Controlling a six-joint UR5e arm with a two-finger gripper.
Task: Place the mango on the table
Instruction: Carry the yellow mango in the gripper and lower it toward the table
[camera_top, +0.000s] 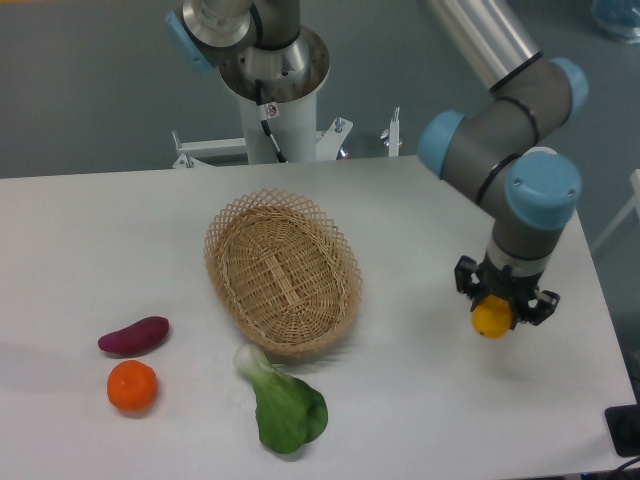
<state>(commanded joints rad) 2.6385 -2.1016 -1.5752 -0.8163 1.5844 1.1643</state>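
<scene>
Fingers (470, 283) are clamped around the mango (491, 318), gripper (505, 300) pointing down near the table's (420, 400) right edge, well apart from the wicker basket (282, 272).

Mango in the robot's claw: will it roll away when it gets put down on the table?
Probably a little. The mango looks smooth and rounded, so it could wobble or roll on the flat table. Its skin looks slick, so it might slip in the gripper. It seems firm, not floppy, keeping its shape while held.
</scene>
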